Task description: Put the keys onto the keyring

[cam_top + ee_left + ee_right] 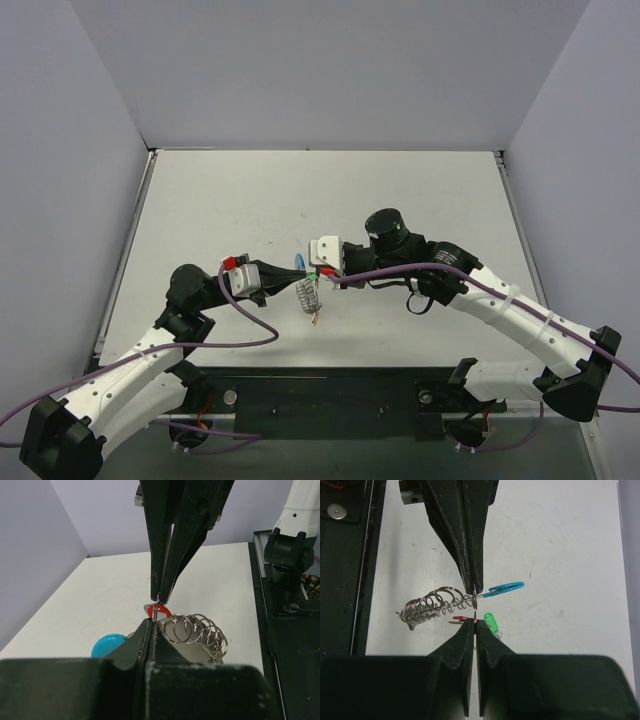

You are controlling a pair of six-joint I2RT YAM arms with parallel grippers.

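The keyring (310, 295) is a string of silvery rings with a light-blue tag (300, 260), hanging above the table between the two grippers. My left gripper (298, 270) is shut on its end ring; in the right wrist view its fingers (470, 575) come down from the top onto that ring (475, 599), with the rings (427, 606) trailing left and the blue tag (506, 587) to the right. My right gripper (475, 622) is shut on the thin ring of the red-tagged key (460, 618), just below the left fingertips. A green-tagged key (491, 621) shows beside my right fingers. The black-tagged key is out of view.
The white table (300, 190) has grey walls on three sides. A black rail (330, 395) with the arm bases runs along the near edge. In the left wrist view the right arm's base (292, 555) stands at the right over the black rail.
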